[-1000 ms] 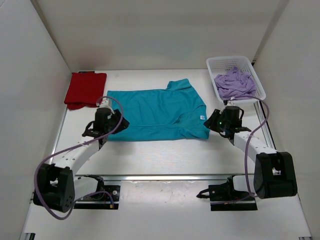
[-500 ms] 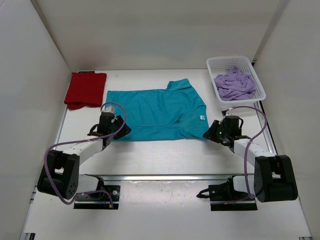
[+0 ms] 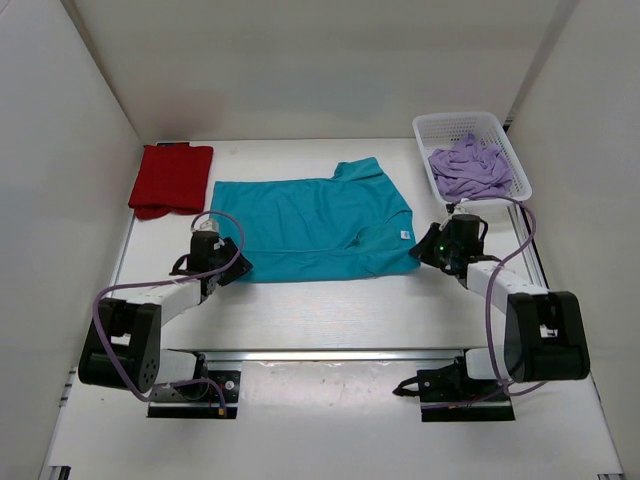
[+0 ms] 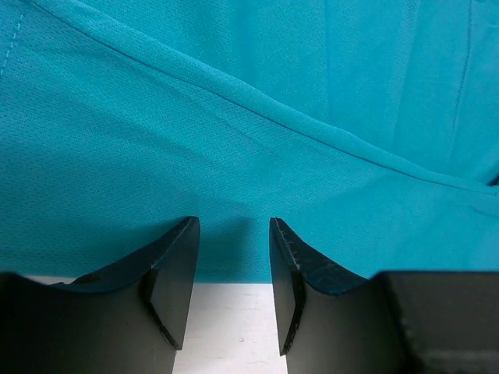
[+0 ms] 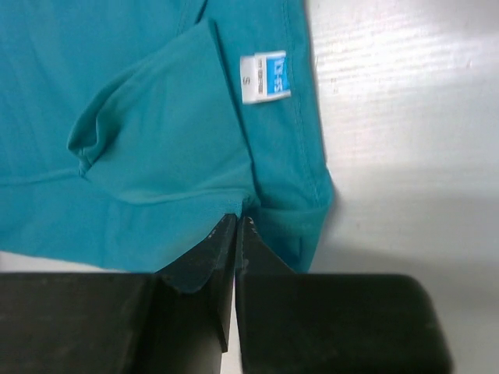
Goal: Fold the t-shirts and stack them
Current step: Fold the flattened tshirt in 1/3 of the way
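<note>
The teal t-shirt (image 3: 310,225) lies spread flat mid-table, its white tag (image 5: 265,76) near the right hem. My left gripper (image 3: 236,267) is open, and its fingertips (image 4: 232,222) straddle the shirt's near left hem (image 4: 234,265) with cloth under them. My right gripper (image 3: 422,254) is shut, tips (image 5: 236,218) pinched on a pucker of teal cloth at the near right corner. The red t-shirt (image 3: 170,178) lies folded at the back left. In the basket, the lavender t-shirt (image 3: 470,170) is crumpled.
The white lattice basket (image 3: 458,119) stands at the back right against the wall. White walls close in the table on three sides. Bare white tabletop (image 3: 330,310) runs between the shirt's near hem and the arm bases.
My right gripper has closed on the teal cloth at the near right corner. The left gripper has shifted slightly along the near left hem, its jaws a little narrower.
</note>
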Robot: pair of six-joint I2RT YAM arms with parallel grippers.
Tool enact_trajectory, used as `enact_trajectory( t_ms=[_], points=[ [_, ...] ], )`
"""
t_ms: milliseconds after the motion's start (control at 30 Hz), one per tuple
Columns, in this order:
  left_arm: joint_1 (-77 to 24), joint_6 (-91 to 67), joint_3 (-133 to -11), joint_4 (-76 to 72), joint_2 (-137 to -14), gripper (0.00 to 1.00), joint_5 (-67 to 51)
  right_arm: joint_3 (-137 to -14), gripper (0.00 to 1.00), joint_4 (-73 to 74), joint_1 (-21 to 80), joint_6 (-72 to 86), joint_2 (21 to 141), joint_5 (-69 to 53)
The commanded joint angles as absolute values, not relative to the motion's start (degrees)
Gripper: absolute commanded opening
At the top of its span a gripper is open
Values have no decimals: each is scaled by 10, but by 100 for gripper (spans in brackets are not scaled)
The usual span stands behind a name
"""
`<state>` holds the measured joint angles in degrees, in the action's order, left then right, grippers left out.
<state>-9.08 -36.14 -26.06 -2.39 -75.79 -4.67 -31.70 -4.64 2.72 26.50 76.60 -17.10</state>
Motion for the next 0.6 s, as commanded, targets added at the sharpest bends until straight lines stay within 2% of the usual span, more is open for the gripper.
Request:
enact_trajectory(
  t_ms=[0, 367, 433, 500, 567],
  points=[
    [-87, -352, -252, -26, -751, 52, -54, -358, 0, -77, 25, 245, 802, -179],
    [-72, -341, -253, -10, -742, 52, -38, -372, 1, -74, 2, 237, 854, -171],
    [-67, -352, -250, -12, -738, 53, -52, -357, 9, -69, 6, 237, 840, -142],
    [-69, -353, -249, -11, -729, 54, -59, -349, 23, -63, 9, 236, 818, -153],
    [-81, -353, -251, 0, -702, 54, -55, -355, 31, -52, 11, 240, 799, -148]
  ],
)
